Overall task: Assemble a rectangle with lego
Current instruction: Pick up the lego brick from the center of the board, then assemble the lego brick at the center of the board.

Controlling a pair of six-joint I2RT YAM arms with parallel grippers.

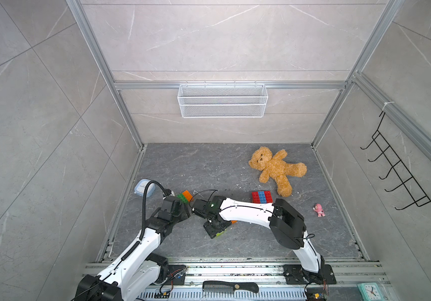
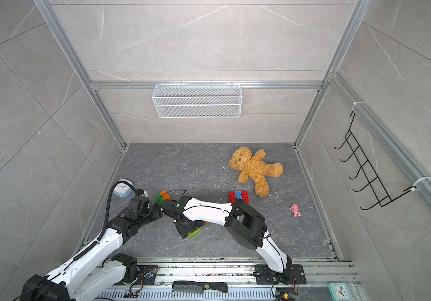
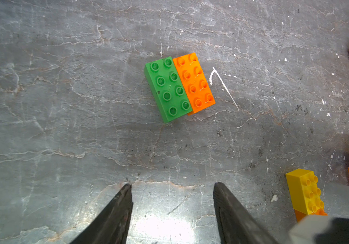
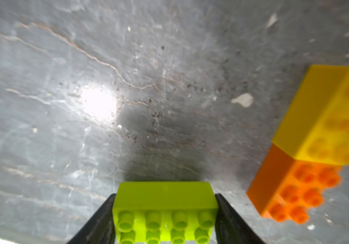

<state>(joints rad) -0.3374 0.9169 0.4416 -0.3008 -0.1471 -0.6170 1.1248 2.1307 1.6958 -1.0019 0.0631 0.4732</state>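
Note:
My right gripper (image 4: 165, 202) is shut on a lime lego brick (image 4: 165, 209), one finger on each short end; in both top views the brick (image 1: 221, 232) (image 2: 194, 232) pokes out under that wrist, low over the floor. Beside it lies a yellow brick (image 4: 325, 118) end to end with an orange one (image 4: 291, 190). My left gripper (image 3: 172, 186) is open and empty, a short way from a green brick (image 3: 168, 88) and an orange brick (image 3: 194, 82) lying side by side (image 1: 185, 196). A red, blue and red row (image 1: 261, 196) sits further right.
A brown teddy bear (image 1: 277, 168) lies at the back right, with a small pink figurine (image 1: 319, 210) nearer the right wall. A small blue clock (image 1: 144, 188) stands by the left wall. A black comb (image 1: 230, 286) and a teal clock (image 1: 369, 290) rest on the front rail.

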